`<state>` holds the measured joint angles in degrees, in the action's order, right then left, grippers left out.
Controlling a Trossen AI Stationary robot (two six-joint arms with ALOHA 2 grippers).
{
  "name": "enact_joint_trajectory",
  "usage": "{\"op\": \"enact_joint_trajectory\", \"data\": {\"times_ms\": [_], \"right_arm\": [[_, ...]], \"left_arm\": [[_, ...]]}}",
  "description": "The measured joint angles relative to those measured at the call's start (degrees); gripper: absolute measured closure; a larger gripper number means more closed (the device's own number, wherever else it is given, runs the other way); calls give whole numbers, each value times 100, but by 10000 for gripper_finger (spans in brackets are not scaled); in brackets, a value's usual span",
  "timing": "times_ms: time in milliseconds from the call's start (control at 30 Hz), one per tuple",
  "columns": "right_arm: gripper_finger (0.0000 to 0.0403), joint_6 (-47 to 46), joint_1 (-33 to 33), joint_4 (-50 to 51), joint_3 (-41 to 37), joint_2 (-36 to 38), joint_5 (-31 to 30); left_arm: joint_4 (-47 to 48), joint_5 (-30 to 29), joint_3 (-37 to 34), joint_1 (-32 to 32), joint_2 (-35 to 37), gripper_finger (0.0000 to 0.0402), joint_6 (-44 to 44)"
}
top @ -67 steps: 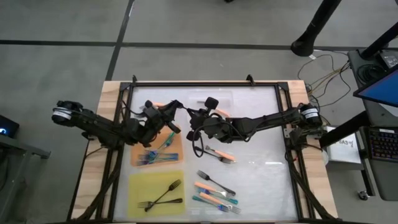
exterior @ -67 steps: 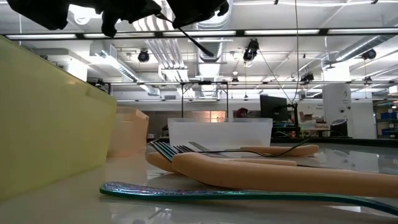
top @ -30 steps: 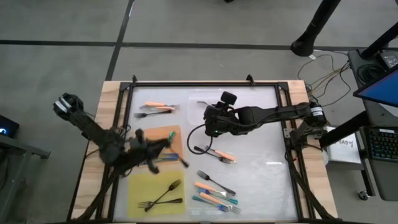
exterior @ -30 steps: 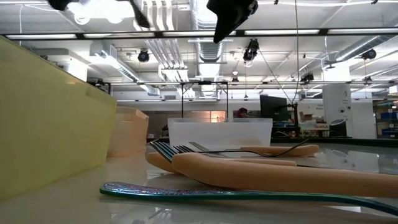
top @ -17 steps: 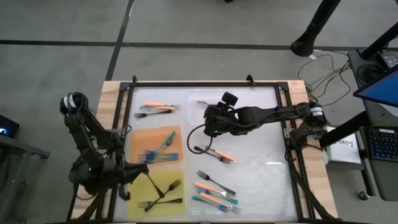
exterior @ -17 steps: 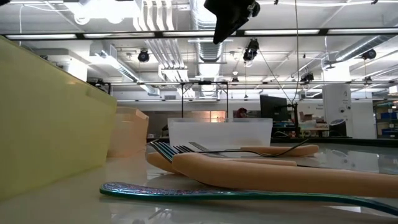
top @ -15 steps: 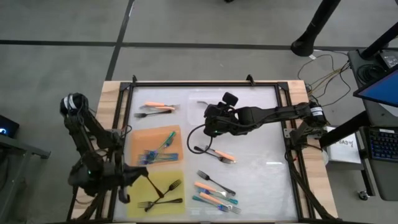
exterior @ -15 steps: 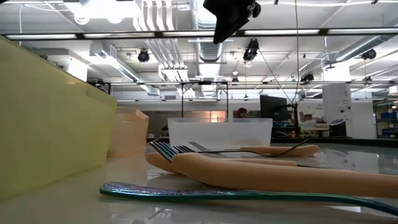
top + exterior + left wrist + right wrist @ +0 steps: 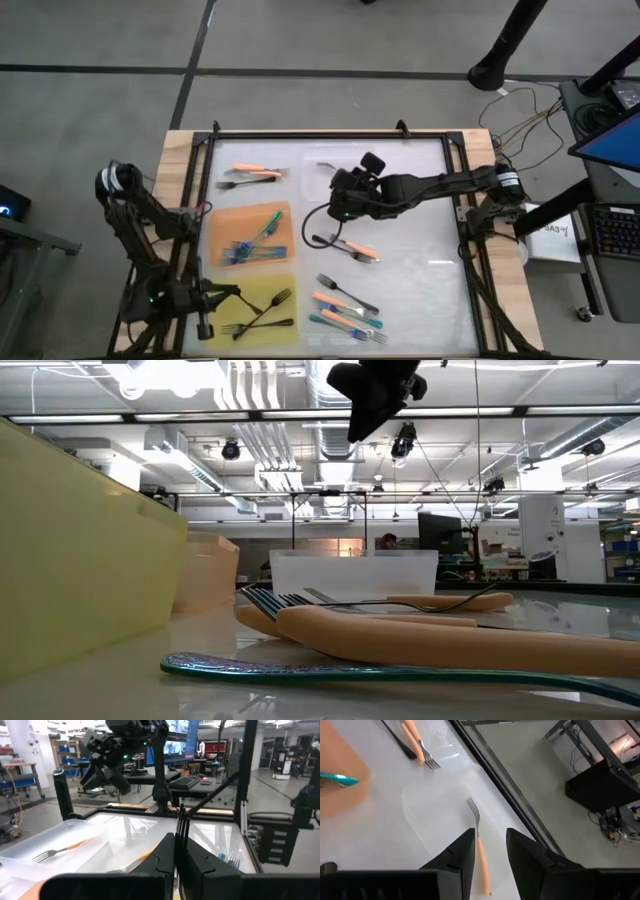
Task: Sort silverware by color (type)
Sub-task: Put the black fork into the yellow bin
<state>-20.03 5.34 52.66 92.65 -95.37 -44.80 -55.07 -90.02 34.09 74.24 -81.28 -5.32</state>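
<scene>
My left gripper (image 9: pixel 207 299) hangs at the table's near left, just left of the yellow mat (image 9: pixel 252 322), shut on a black fork (image 9: pixel 228 293). Two more black forks (image 9: pixel 262 312) lie crossed on that mat. Several teal-handled forks (image 9: pixel 252 245) lie on the orange mat (image 9: pixel 222 225). My right gripper (image 9: pixel 341 200) hovers open over the clear tray (image 9: pixel 432 802). An orange-handled fork (image 9: pixel 479 845) lies in that tray, below the gap between the right fingers and clear of them. My left gripper pinches the black fork's shaft (image 9: pixel 179 838) between its two shut fingers. The tines (image 9: pixel 181 817) stick up above the fingertips, and the handle hangs down below them. The fingers point level toward the table's right and lie across the fork, which is lifted clear.
Orange-handled forks with a black one (image 9: pixel 248 174) lie at the far left. An orange and a black fork (image 9: pixel 348 247) lie mid-table. A mixed orange and teal cluster (image 9: pixel 346 307) lies near the front edge. A dark frame (image 9: pixel 330 133) borders the table.
My left gripper, still shut on the black fork, has swung from over the orange mat toward the table's near left corner, sinking a little and rolling. It now hangs beside the yellow mat. My right gripper has moved right and opened above the tray.
</scene>
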Motion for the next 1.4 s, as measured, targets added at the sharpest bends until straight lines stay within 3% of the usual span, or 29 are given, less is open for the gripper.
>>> {"op": "enact_joint_trajectory", "data": {"times_ms": [633, 1033, 1400], "right_arm": [[304, -298, 0, -117, -332, 0, -2], [304, -298, 0, -509, -547, -5, -4], [304, -296, 0, -505, -550, -5, -4]], "left_arm": [[-22, 4, -7, -269, -1056, 402, 634], [-21, 11, -7, -1017, -1320, 402, 789], [-34, 24, -7, -707, -1320, 392, 1017]]}}
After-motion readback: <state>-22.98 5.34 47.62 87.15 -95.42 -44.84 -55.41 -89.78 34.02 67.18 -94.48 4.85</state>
